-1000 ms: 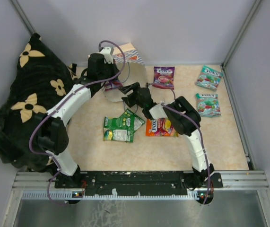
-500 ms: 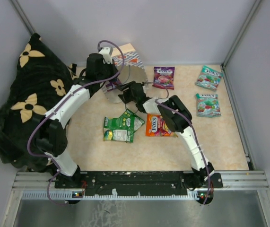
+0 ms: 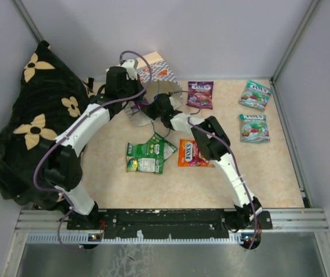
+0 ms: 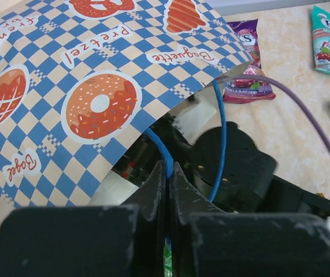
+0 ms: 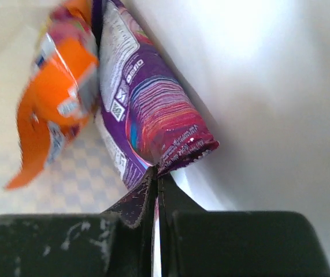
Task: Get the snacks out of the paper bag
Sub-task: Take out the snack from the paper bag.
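Note:
The paper bag (image 3: 160, 71) lies at the back of the table with its mouth toward the arms; its checkered side (image 4: 95, 86) fills the left wrist view. My left gripper (image 4: 169, 168) is shut on the bag's blue cord handle (image 4: 158, 145), holding the mouth up. My right gripper (image 5: 156, 173) reaches inside the bag and is shut on the crimped edge of a purple snack (image 5: 147, 109). An orange snack (image 5: 55, 86) lies beside it. Outside the bag lie green snacks (image 3: 149, 154), an orange one (image 3: 192, 153), a purple one (image 3: 200, 94) and two teal ones (image 3: 255, 94).
A black cloth with cream flowers (image 3: 32, 121) is heaped along the left wall. Grey walls close in the back and both sides. The metal rail (image 3: 176, 222) with both arm bases runs along the near edge.
My right gripper has moved left into the bag's mouth and closed on the purple snack. The left gripper has kept its hold on the cord.

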